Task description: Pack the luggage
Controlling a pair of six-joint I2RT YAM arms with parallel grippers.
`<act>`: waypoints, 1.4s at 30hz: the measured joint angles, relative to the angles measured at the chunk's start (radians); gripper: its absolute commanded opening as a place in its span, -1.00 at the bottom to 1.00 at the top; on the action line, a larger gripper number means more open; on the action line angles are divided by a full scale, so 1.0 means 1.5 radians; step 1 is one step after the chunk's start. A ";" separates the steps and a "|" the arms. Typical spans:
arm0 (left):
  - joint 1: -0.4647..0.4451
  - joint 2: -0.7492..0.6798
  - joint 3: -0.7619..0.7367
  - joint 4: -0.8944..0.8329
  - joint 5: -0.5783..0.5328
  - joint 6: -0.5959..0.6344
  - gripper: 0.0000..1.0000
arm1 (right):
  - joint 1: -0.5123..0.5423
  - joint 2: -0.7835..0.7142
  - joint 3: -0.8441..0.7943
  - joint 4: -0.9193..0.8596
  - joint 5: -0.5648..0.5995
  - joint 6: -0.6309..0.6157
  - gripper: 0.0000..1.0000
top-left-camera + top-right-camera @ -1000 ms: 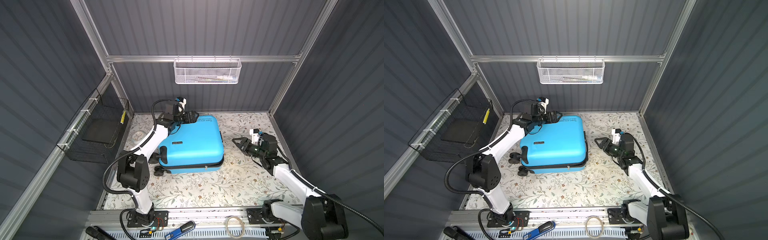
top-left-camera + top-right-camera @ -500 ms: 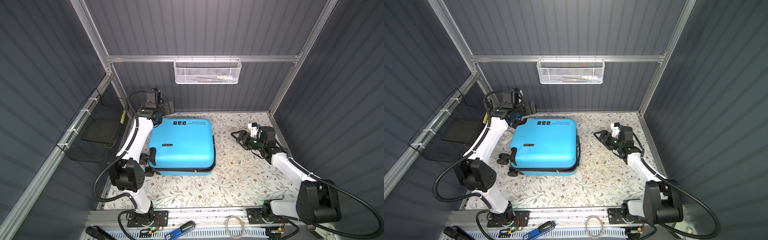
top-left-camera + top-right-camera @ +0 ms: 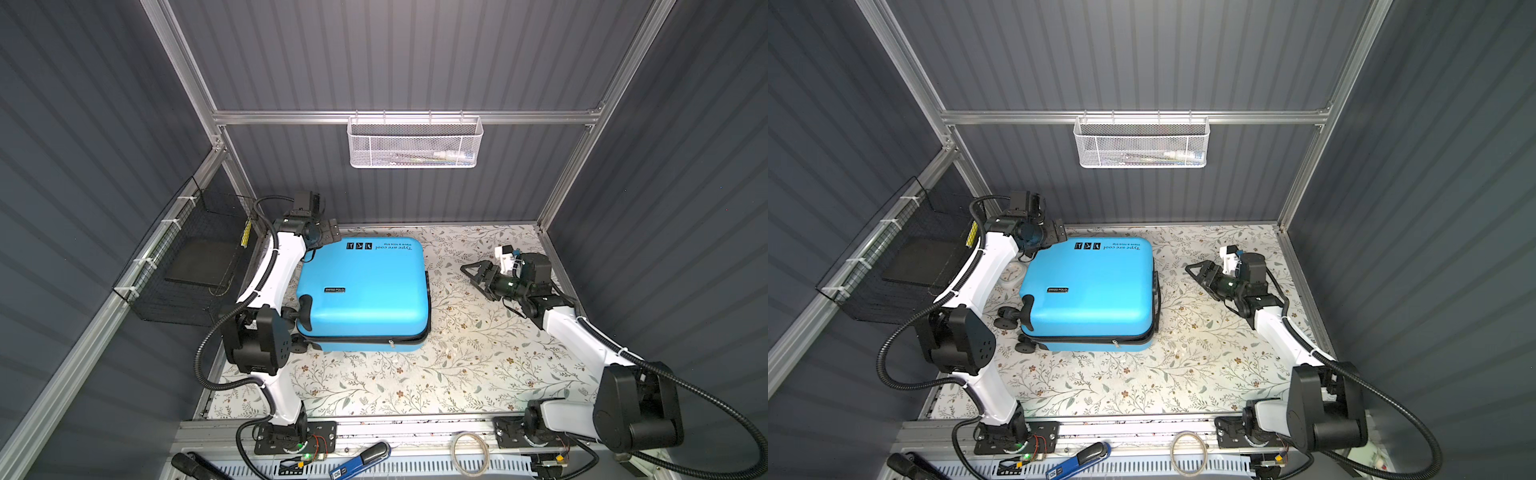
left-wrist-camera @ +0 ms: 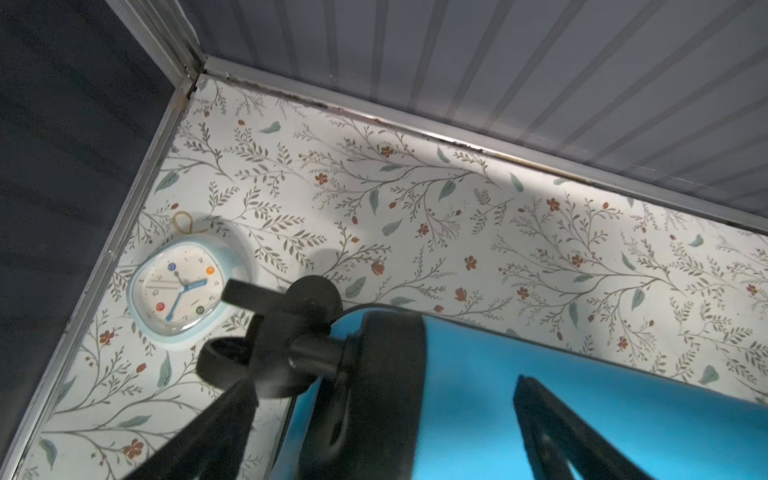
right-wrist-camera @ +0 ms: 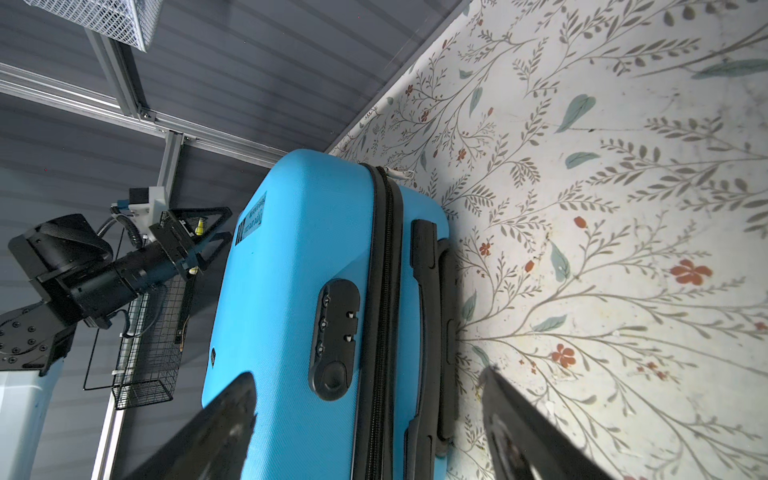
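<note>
Luggage (image 3: 365, 291) is lying lid-up on the table (image 3: 415, 382), clock (image 4: 178, 291) sitting outside it. Left claw (image 3: 329, 232) and right claw (image 3: 471, 272) are gaping wide, empty. Packing is probably still pending.

The flower-patterned tabletop (image 3: 457, 374) carries a blue suitcase (image 3: 365, 286) lying flat, left of middle, and a small white clock (image 4: 178, 291) face-up by its wheels, near the back left corner.

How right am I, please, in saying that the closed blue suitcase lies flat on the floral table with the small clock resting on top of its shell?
Only one detail is wrong. The left wrist view shows the small clock lying on the floral table beside a wheel of the blue suitcase, not on its shell. The suitcase does lie closed and flat on the table.
</note>
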 measured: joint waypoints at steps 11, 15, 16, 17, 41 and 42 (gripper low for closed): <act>0.000 -0.110 -0.144 0.037 0.057 -0.016 1.00 | -0.016 0.000 -0.004 0.009 -0.011 0.000 0.73; 0.009 -0.106 -0.148 0.060 0.103 -0.016 1.00 | -0.046 -0.008 -0.014 0.008 -0.015 0.000 0.72; 0.009 -0.101 -0.147 0.067 0.113 -0.016 1.00 | -0.053 -0.013 -0.018 0.007 -0.016 0.000 0.72; 0.007 -0.093 -0.142 0.071 0.121 -0.016 1.00 | -0.059 -0.018 -0.022 0.007 -0.016 0.000 0.73; -0.173 0.176 0.193 0.143 0.233 -0.009 1.00 | -0.142 -0.089 -0.038 -0.060 0.020 -0.012 0.72; -0.171 0.138 0.162 0.149 0.227 -0.006 1.00 | -0.154 -0.084 -0.026 -0.064 0.023 -0.013 0.72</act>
